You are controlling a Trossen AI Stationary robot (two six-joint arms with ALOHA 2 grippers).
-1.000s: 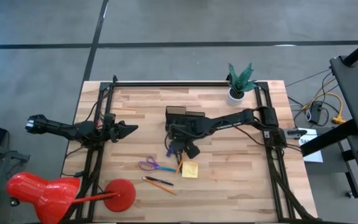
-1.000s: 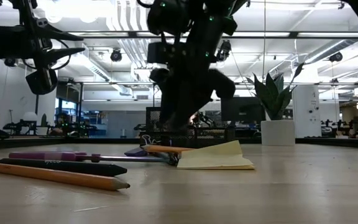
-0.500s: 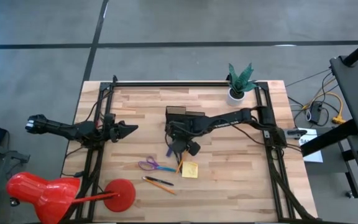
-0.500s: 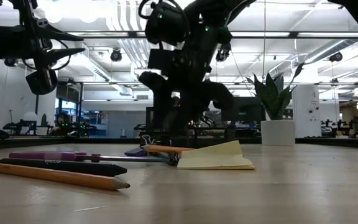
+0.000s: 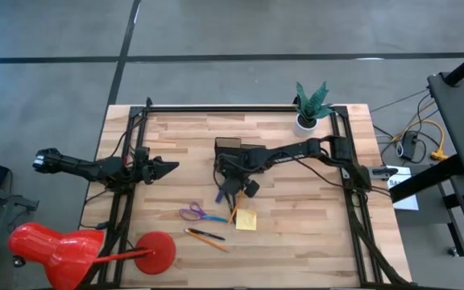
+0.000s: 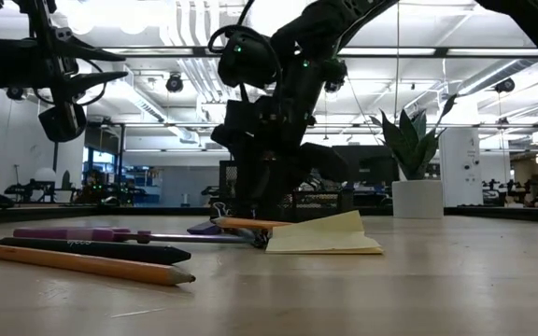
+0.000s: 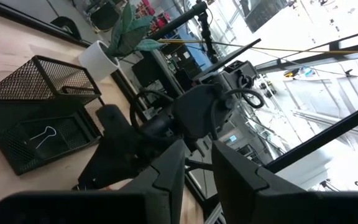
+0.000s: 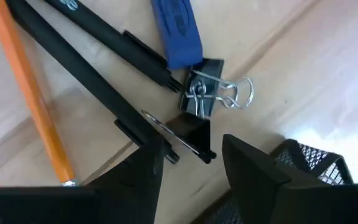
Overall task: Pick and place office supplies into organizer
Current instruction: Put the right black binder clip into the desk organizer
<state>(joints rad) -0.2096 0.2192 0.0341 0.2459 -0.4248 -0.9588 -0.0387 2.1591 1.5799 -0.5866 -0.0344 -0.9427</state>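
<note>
My right gripper [image 5: 234, 187] [image 8: 194, 155] is open and hovers just on the near side of the black mesh organizer [image 5: 236, 149]. Below it lie a blue pen [image 8: 176, 28], black pens [image 8: 98, 59], an orange pencil [image 8: 33, 99] and a black binder clip [image 8: 197, 102]. A second dark clip-like piece [image 8: 188, 134] lies in front of its fingertips. Purple scissors [image 5: 193, 214], the yellow sticky pad [image 5: 246, 219] and a pencil and pen [image 5: 206, 238] rest flat on the table. My left gripper [image 5: 171, 167] [image 7: 199, 168] waits at the table's left, narrowly open.
A binder clip [image 7: 42, 135] lies in the organizer's lower tray. The white plant pot [image 5: 305, 122] stands at the far right corner. The red lamp [image 5: 147, 254] sits at the near left corner. Bare wood lies to the right of the sticky pad.
My right gripper has moved a short way toward the far edge and slightly left, from above the sticky pad and pens toward the organizer, and it has come down a little. The supplies on the table have stayed where they were.
</note>
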